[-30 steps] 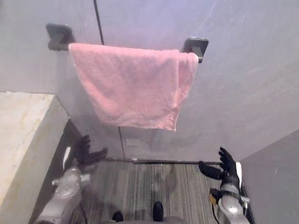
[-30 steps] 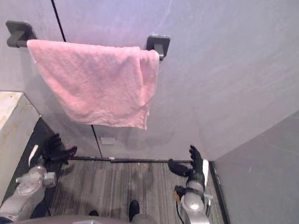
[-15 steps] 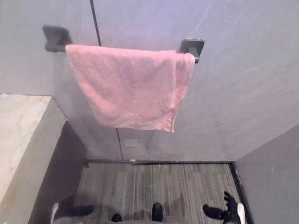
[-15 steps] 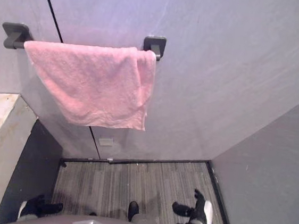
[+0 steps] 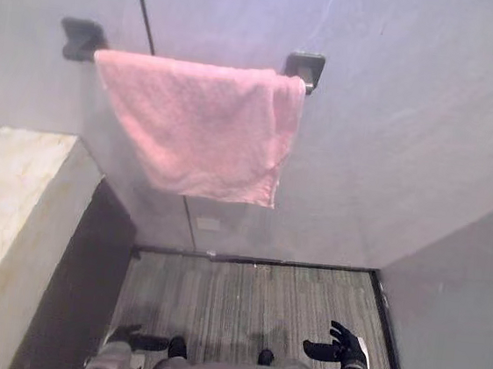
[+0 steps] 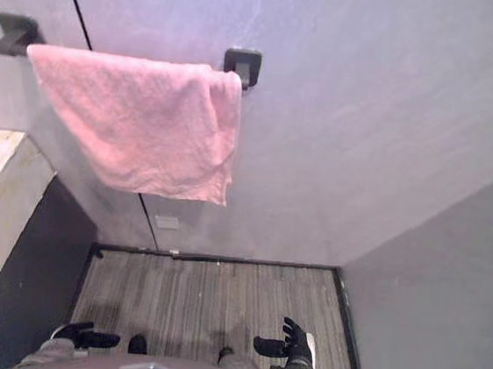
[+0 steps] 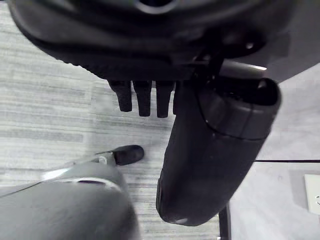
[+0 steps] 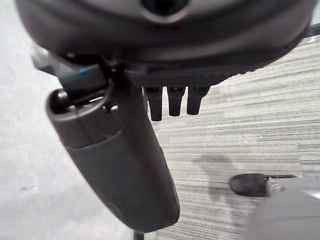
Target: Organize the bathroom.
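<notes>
I see a pink towel point(image 5: 202, 123) hanging over a dark bar point(image 5: 301, 67) on the grey wall point(image 5: 412, 123), far from me and high up. One side of the towel hangs lower than the other. A pale tabletop point(image 5: 5, 212) sits on the left. My left hand point(image 5: 129, 338) is low down near me, over the striped floor point(image 5: 244, 294), with fingers straight and holding nothing. My right hand point(image 5: 335, 345) is low on the right, fingers spread out, and empty too. Both hands are well apart from the towel.

pink towel point(image 5: 202, 123); draped over wall rail point(image 5: 305, 68); hanging unevenly
</notes>
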Robot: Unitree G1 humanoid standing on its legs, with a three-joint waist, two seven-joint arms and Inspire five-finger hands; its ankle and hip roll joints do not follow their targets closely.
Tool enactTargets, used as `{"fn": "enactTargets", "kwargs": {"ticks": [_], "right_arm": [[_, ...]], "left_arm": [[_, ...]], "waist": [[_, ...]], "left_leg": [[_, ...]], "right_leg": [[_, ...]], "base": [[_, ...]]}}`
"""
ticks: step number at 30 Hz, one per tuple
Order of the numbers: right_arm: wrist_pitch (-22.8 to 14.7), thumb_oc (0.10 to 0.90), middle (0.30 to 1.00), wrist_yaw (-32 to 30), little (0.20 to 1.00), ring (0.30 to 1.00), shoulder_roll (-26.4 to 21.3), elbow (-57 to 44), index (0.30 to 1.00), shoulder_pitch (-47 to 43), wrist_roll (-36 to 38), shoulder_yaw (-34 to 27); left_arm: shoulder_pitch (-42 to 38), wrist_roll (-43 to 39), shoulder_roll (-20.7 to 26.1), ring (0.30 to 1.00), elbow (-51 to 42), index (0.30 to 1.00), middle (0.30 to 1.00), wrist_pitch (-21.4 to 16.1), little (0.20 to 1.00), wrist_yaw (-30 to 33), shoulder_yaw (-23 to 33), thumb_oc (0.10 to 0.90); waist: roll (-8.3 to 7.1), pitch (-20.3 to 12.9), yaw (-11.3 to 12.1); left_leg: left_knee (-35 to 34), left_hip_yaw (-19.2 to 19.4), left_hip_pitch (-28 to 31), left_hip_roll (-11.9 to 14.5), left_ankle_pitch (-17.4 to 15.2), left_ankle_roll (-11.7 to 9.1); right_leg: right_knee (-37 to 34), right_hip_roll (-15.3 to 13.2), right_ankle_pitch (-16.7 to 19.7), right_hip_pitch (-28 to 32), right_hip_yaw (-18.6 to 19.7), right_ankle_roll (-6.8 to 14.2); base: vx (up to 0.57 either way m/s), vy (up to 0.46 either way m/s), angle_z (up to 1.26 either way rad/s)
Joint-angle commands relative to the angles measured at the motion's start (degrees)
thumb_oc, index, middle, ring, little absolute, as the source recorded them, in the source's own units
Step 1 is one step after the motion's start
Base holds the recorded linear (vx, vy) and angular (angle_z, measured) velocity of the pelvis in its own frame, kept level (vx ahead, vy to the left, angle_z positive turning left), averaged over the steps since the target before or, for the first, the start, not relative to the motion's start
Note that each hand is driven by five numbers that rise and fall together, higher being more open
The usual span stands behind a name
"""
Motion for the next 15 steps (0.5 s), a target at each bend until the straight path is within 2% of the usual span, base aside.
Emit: {"fn": "enactTargets", "kwargs": {"ticks": [1,3,5,9,10,11,12,15], "right_arm": [[-0.03,0.8,0.9,1.67,0.9,0.9,-2.53,-2.5,0.9,-1.31,3.27,-0.08],[2.9,0.8,0.9,2.43,0.9,0.9,-3.4,-2.42,0.9,-0.91,3.75,-0.09],[4.68,0.8,0.9,2.97,0.9,0.9,-3.57,-0.84,0.9,-1.03,3.38,-0.39],[9.27,0.8,0.9,2.83,0.9,0.9,-2.97,0.96,0.9,-1.59,3.73,0.03],[9.27,0.8,0.9,2.83,0.9,0.9,-2.97,0.96,0.9,-1.59,3.73,0.03],[10.41,0.8,0.9,2.79,0.9,0.9,-2.51,2.04,0.9,-1.6,4.97,-0.39],[10.41,0.8,0.9,3.19,0.9,0.9,-2.44,2.53,0.9,-1.42,5.01,-0.73],[9.3,0.8,0.9,3.79,0.9,0.9,-2.57,2.6,0.9,-0.67,5.19,-1.78]], "left_arm": [[-1.78,4.5,2.38,0.9,2.11,0.9,0.9,-0.04,0.9,0.82,-0.7,0.8],[-2.43,5.09,2.17,0.9,2.87,0.9,0.9,1.08,0.9,0.63,-1.28,0.8],[-2.25,3.54,1.85,0.9,3.34,0.9,0.9,1.25,0.9,1.23,-1.51,0.8],[-1.44,0.83,1.27,0.9,3.95,0.9,0.9,2.03,0.9,3.16,-0.04,0.8],[-1.44,0.83,1.27,0.9,3.95,0.9,0.9,2.03,0.9,3.16,-0.04,0.8],[-0.21,1.5,0.77,0.9,4.59,0.9,0.9,0.96,0.9,3.65,1.48,0.8],[0.58,2.44,0.68,0.9,4.88,0.9,0.9,0.32,0.9,4.0,2.38,0.8],[1.77,4.18,0.76,0.9,5.22,0.9,0.9,-0.55,0.9,3.64,3.56,0.8]], "waist": [[-2.16,2.19,-1.32],[-2.05,2.97,-1.81],[-2.26,2.96,-1.69],[-3.94,0.95,-2.06],[-3.94,0.95,-2.06],[-4.81,0.11,-2.83],[-4.95,-0.6,-3.31],[-4.44,-1.29,-4.41]], "left_leg": [[-2.18,0.96,-8.31,-0.64,0.9,2.75],[-2.17,2.92,-8.57,-0.92,1.07,2.62],[-0.27,3.5,-6.22,-1.78,0.78,2.92],[7.3,4.41,-1.73,-3.65,-4.65,4.43],[7.3,4.41,-1.73,-3.65,-4.65,4.43],[11.88,5.52,0.88,-2.92,-6.18,4.12],[13.32,5.77,2.68,-2.13,-6.43,3.77],[14.56,5.59,6.51,-0.2,-6.26,2.23]], "right_leg": [[6.93,2.01,-5.37,1.5,2.74,-0.55],[6.21,2.04,-5.11,2.3,1.51,-1.0],[4.23,1.23,-4.11,2.98,0.28,-1.37],[1.51,-1.16,0.04,0.45,-2.65,-1.19],[1.51,-1.16,0.04,0.45,-2.65,-1.19],[0.18,-2.42,2.03,-0.8,-4.33,-0.71],[0.14,-2.99,2.61,-2.2,-4.79,-0.69],[0.55,-3.7,3.48,-4.25,-6.1,-0.61]], "base": [[-0.32,-0.146,0.69],[-0.36,-0.093,0.93],[-0.34,-0.033,0.8],[-0.31,0.015,0.24],[-0.34,0.066,0.63],[-0.36,0.099,0.51],[-0.43,0.13,0.51],[-0.3,0.194,0.84]]}}
